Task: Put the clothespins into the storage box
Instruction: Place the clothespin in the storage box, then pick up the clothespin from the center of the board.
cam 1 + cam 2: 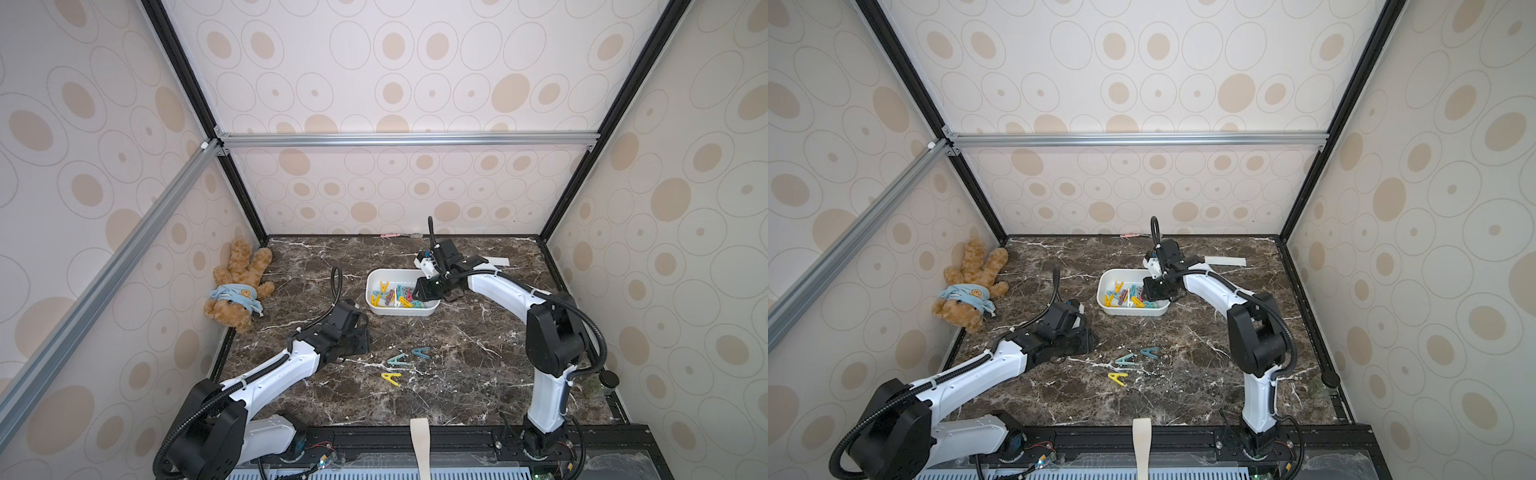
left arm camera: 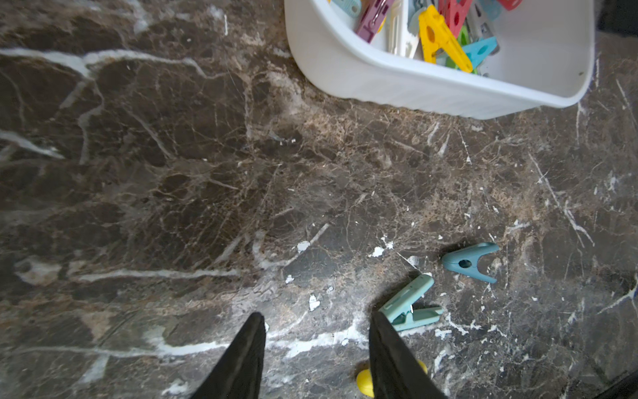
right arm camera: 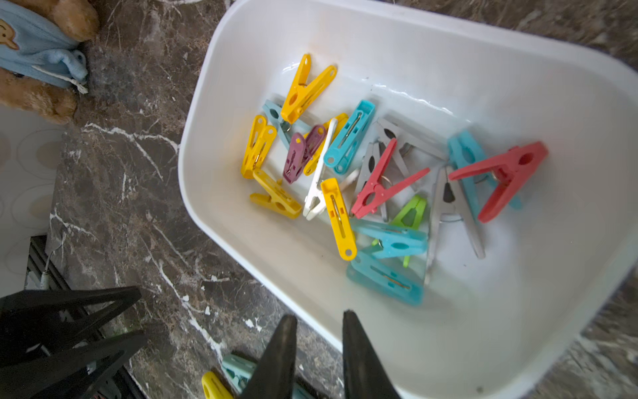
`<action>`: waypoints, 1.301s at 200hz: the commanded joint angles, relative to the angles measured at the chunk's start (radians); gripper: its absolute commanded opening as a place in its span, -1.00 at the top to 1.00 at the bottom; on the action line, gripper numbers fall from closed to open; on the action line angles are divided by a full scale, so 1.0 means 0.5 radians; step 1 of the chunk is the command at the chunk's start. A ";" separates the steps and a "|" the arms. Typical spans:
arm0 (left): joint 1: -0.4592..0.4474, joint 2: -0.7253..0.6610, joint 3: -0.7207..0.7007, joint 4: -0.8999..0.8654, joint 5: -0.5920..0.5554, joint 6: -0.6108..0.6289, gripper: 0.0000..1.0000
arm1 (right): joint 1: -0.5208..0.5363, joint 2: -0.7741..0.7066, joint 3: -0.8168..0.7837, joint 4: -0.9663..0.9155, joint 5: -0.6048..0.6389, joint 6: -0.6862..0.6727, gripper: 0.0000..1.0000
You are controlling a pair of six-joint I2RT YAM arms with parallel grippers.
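Three clothespins (image 2: 405,298) lie beside left fingers (image 2: 390,355).

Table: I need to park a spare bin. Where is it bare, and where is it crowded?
Bare: the table between the box and the teddy, and the near stretch between the loose pegs and the right arm. Crowded: the box's middle, piled with pegs, and the spot by the left gripper, where three pegs lie.

Three loose clothespins (image 1: 397,360), one storage box (image 1: 401,311)
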 commanded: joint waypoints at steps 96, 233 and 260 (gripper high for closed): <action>-0.850 0.126 0.047 -0.157 -0.136 -0.774 0.16 | 0.080 -0.660 -1.067 0.569 0.085 0.187 0.52; -1.002 0.398 0.095 -0.092 -0.279 -1.198 0.11 | 0.077 -0.610 -1.124 0.710 -0.046 0.123 0.53; -0.999 0.472 0.116 -0.092 -0.286 -1.192 0.13 | 0.077 -0.607 -1.127 0.719 -0.050 0.126 0.53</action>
